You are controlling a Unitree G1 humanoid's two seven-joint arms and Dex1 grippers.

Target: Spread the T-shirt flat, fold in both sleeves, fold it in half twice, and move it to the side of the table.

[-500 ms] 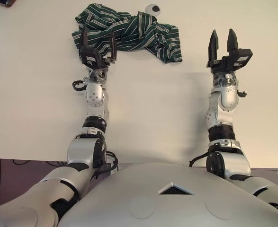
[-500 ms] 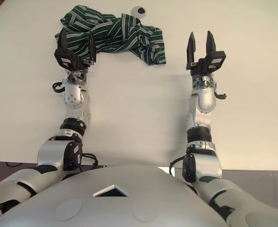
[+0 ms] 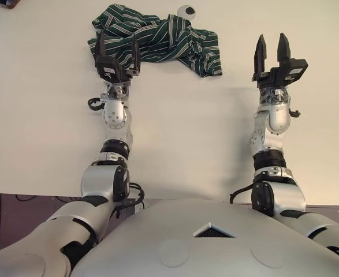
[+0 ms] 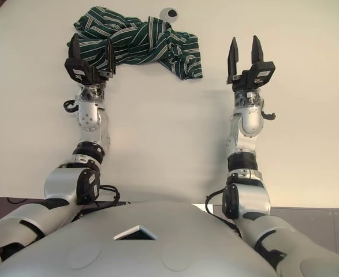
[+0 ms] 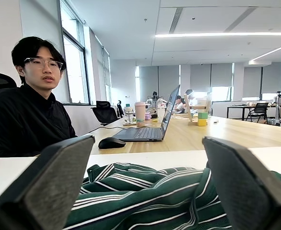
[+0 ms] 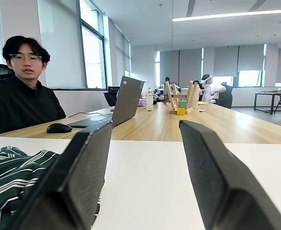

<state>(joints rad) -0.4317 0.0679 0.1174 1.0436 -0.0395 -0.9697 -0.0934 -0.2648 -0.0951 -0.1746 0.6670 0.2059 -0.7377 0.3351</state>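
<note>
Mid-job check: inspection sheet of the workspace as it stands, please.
Surface: white table, plain.
Job's things: green striped T-shirt, crumpled in a heap at the far side, not spread.
Clutter: small round black-and-white object just beyond the shirt; dark object at the far left corner.
Grippers: left gripper at the shirt's near left edge, jaws open; right gripper over the table right of the shirt, jaws open.
Cables: thin dark cable below the table's near edge.
Surroundings: wooden desk behind, with laptop and mouse.

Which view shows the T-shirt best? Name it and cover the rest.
Left eye view: the whole crumpled T-shirt lies in sight, the open left gripper at its near edge. The right eye view matches. The left wrist view gives close striped folds between its fingers; the right wrist view catches one end.
</note>
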